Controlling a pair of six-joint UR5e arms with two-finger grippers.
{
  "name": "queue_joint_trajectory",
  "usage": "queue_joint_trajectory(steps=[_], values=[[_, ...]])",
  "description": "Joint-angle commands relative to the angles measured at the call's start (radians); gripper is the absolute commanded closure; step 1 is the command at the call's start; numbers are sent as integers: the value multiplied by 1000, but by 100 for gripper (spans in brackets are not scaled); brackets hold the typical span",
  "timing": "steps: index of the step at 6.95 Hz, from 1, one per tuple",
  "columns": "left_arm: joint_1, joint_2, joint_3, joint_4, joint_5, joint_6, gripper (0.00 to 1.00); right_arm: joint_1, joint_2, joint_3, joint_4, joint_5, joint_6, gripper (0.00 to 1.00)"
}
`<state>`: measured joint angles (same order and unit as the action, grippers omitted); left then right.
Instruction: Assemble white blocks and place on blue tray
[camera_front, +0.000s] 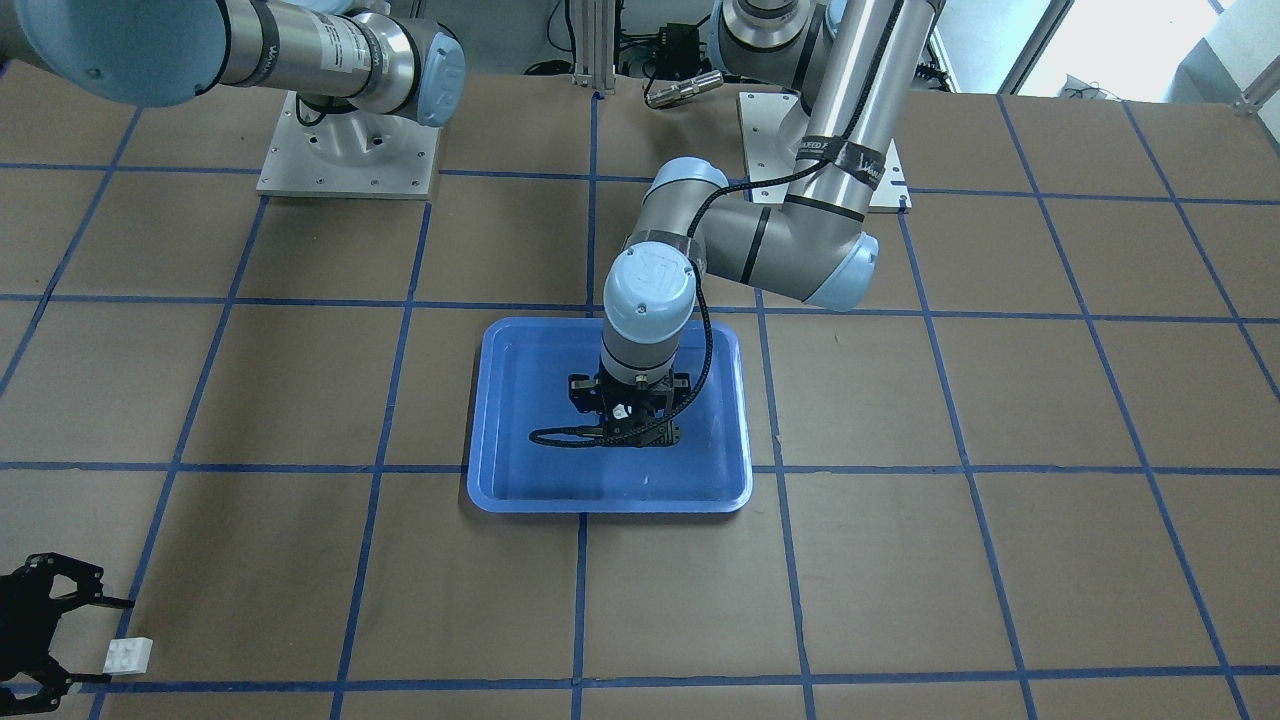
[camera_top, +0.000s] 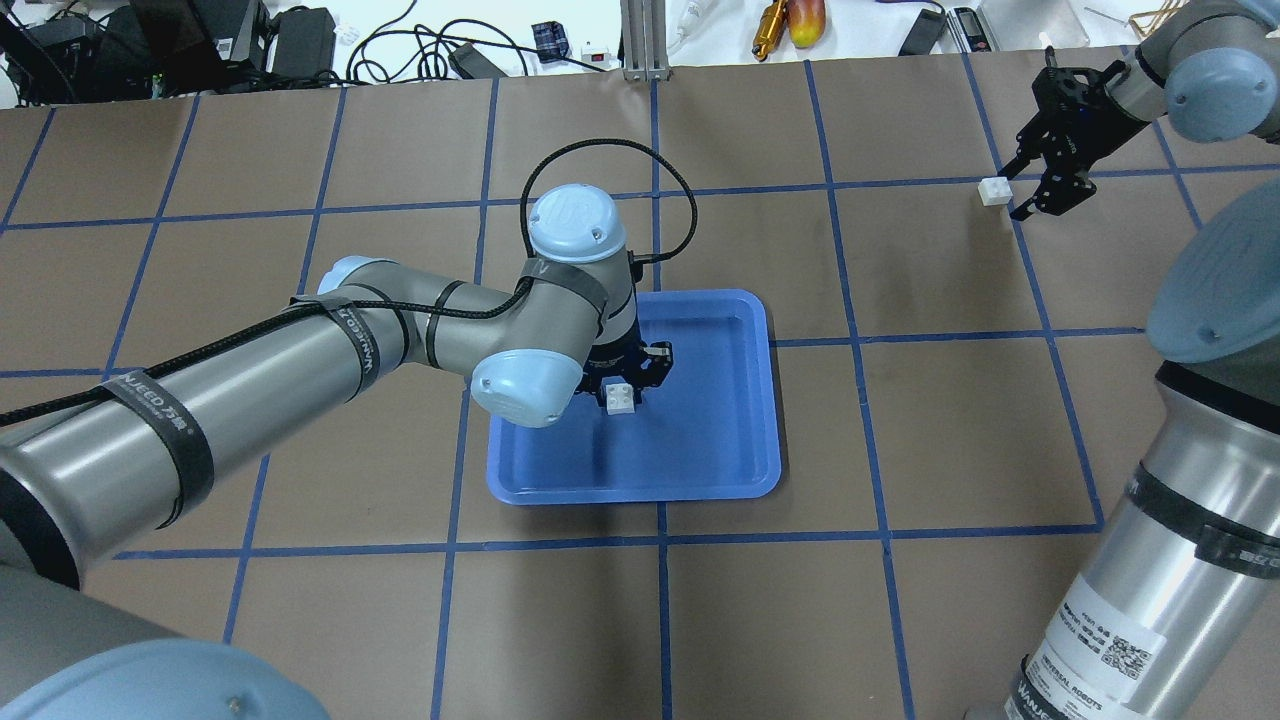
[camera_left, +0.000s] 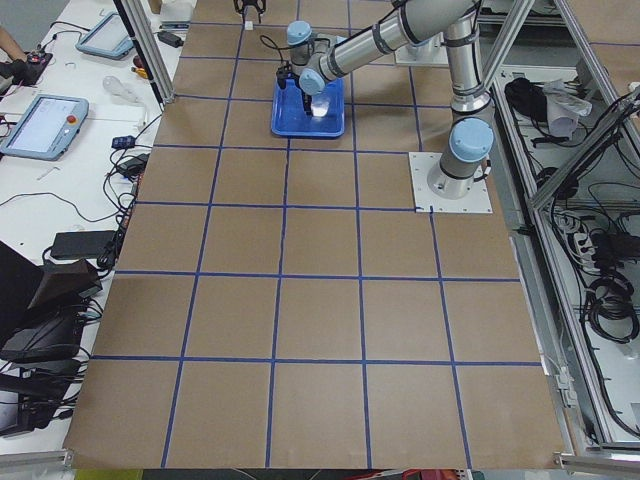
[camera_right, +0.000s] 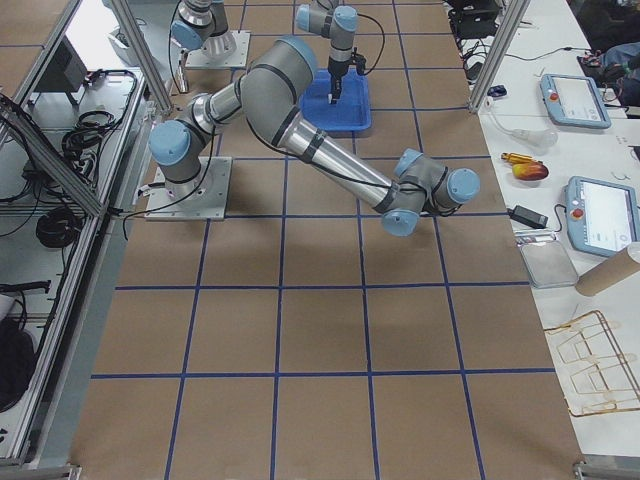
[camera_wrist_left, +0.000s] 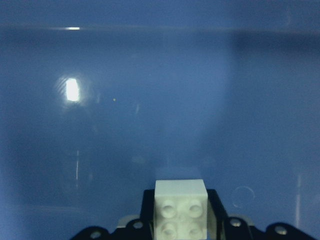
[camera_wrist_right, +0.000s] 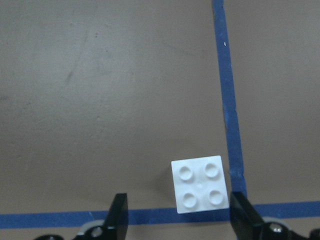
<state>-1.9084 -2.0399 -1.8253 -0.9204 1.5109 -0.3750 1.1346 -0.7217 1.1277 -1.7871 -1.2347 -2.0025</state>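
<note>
My left gripper (camera_top: 626, 388) is opening to let go of a white block (camera_top: 620, 398), studs showing, over the middle of the blue tray (camera_top: 720, 440). The left wrist view shows this block (camera_wrist_left: 180, 207) between the fingers with the tray floor (camera_wrist_left: 150, 100) beyond. My right gripper (camera_top: 1012, 190) is open and low at the table's far right. The second white block (camera_top: 994, 191) lies on the table at its fingertips. In the right wrist view that block (camera_wrist_right: 201, 184) sits between the two fingers (camera_wrist_right: 118, 215), nearer the right one, untouched.
The tray (camera_front: 540, 430) lies at the table's centre on brown paper with blue tape lines (camera_wrist_right: 227, 95). Cables, tools and boxes (camera_top: 780, 25) lie beyond the far edge. Both arm bases (camera_front: 345, 150) stand at the robot's side.
</note>
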Motion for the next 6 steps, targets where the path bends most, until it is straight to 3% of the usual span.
queue_joint_trajectory(steps=[1, 4, 5, 6], values=[[3, 7, 11, 0, 0, -7, 23, 1, 1, 0, 0, 0, 4, 27], [75, 94, 27, -99, -14, -2, 11, 1, 1, 1, 0, -2, 4, 29], [83, 128, 29, -129, -14, 5, 8, 1, 1, 0, 0, -3, 5, 44], [104, 156, 38, -183, -12, 8, 8, 4, -1, 0, -3, -14, 10, 70]])
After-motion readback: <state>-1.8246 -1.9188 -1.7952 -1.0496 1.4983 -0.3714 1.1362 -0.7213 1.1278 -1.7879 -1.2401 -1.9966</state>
